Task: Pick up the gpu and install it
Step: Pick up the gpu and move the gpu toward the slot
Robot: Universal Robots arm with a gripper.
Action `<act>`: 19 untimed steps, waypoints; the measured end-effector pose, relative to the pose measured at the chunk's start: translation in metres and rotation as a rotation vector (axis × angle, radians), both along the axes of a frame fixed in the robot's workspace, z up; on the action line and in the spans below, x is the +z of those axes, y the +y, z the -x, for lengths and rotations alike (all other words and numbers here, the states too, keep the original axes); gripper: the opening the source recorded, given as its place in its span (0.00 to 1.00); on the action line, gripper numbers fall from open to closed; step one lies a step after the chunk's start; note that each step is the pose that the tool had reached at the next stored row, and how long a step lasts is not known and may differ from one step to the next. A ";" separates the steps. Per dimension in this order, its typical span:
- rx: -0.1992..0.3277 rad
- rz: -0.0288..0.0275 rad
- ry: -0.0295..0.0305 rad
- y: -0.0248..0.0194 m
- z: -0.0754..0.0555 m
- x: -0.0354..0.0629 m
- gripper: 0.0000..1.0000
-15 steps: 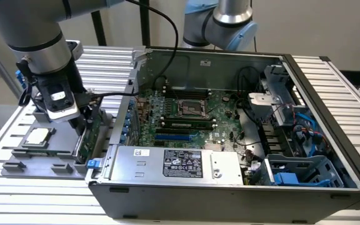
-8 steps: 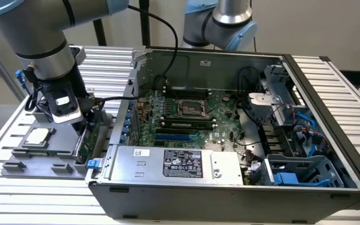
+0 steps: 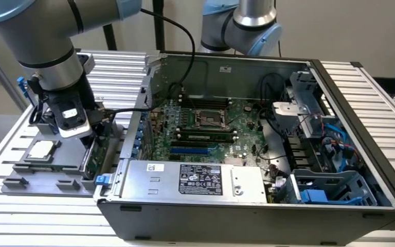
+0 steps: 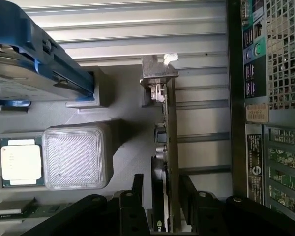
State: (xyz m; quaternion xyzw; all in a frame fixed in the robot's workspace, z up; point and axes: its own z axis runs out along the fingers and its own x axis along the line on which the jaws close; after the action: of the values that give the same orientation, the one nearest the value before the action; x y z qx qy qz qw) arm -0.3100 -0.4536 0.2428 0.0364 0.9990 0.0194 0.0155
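Beside the open grey metal computer case (image 3: 252,218), on the exterior view's left, the thin green-and-black gpu card with its silver end bracket (image 4: 171,123) stands on edge in a grey moulded tray (image 4: 123,147). The black gripper (image 4: 163,186) straddles it, jaws spread, with a gap visible on one side.

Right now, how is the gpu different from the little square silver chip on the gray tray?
The gpu stands on edge in the gray tray; the chip lies flat. The gpu is long and thin; the chip is small and square. The open tool straddles the gpu; the chip sits apart from it. Both rest in the same tray, outside the computer case.
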 end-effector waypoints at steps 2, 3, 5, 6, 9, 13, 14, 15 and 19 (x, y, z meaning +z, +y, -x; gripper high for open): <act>-0.002 -0.0001 -0.0002 0.0002 0.000 -0.0006 1.00; -0.003 0.0000 -0.0002 0.0003 0.000 -0.0008 1.00; -0.005 -0.0001 -0.0002 0.0007 0.001 -0.0014 1.00; -0.005 -0.0001 -0.0003 0.0010 0.001 -0.0016 1.00; -0.005 0.0000 -0.0001 0.0010 0.001 -0.0015 1.00; -0.005 0.0000 -0.0001 0.0011 0.001 -0.0016 0.00; -0.005 0.0000 -0.0002 0.0011 0.001 -0.0016 0.00; -0.005 0.0000 -0.0002 0.0011 0.001 -0.0016 0.00; -0.005 0.0001 0.0000 0.0011 0.001 -0.0015 0.00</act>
State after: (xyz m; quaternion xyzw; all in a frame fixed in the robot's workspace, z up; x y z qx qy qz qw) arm -0.3106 -0.4525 0.2413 0.0389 0.9989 0.0193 0.0155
